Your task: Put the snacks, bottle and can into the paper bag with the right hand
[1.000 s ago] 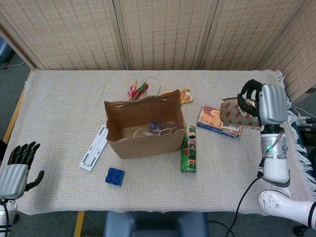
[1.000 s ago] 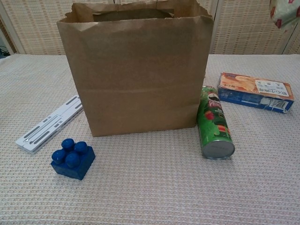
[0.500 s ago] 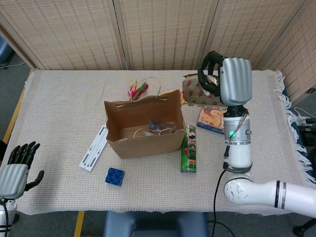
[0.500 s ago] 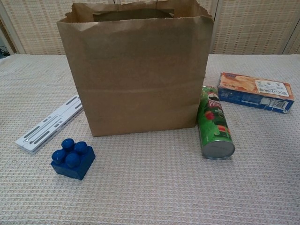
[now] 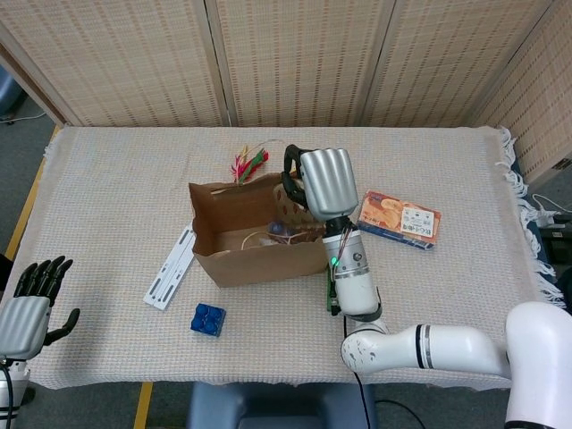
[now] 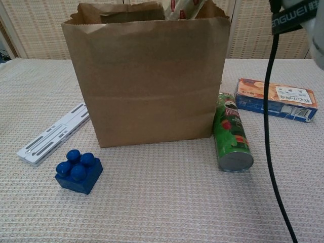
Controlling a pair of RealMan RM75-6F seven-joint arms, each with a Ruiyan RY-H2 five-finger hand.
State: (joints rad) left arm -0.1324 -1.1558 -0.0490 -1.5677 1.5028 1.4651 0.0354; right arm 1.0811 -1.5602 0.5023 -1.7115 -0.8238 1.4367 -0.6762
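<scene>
While poised at frame centre over the paper bag (image 5: pixel 259 234), right hand (image 5: pixel 323 183) curled round a snack packet (image 6: pixel 183 8), positioned for dropping inside; left hand (image 5: pixel 31 302) spread, idle.

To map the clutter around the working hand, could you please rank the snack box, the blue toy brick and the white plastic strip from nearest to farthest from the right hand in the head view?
Measured from the right hand, which holds a snack pack over the paper bag:
1. Snack box, just to the right of it.
2. White plastic strip, left of the bag.
3. Blue toy brick, at the front left, near the table edge.
</scene>
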